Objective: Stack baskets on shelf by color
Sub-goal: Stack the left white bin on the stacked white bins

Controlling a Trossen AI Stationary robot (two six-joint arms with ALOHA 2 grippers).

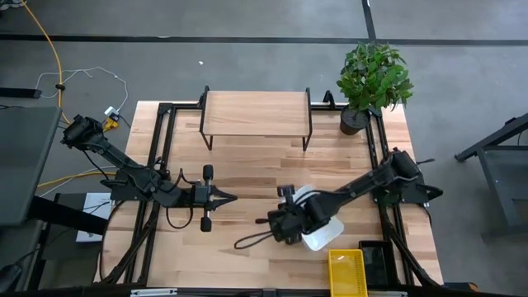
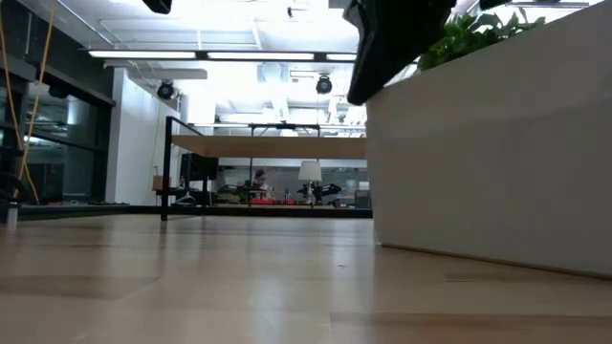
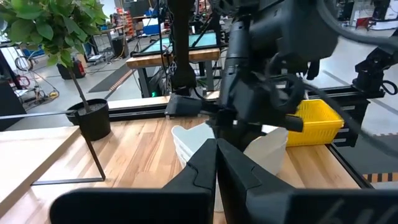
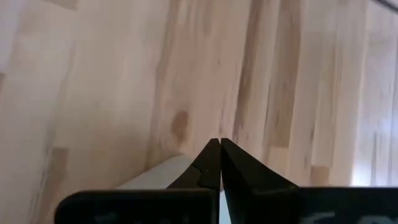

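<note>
Baskets: plain white rounded plastic stack [image 1: 318, 227] lower centre-right of high view on wooden bench [image 1: 247, 177], yellow mesh basket [image 1: 347, 272] at bottom edge. Low wooden-topped black-legged shelf [image 1: 256, 113] upper centre, bare. Right gripper [image 4: 220, 163] fingers pressed together over white rim, holding nothing; risk: knocks stack. Left gripper [image 1: 231, 197] fingers together, mid-frame.

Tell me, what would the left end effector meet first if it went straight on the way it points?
Probably the right end effector above the white baskets, straight ahead of the shut left end effector. Depth is hard to judge.
</note>
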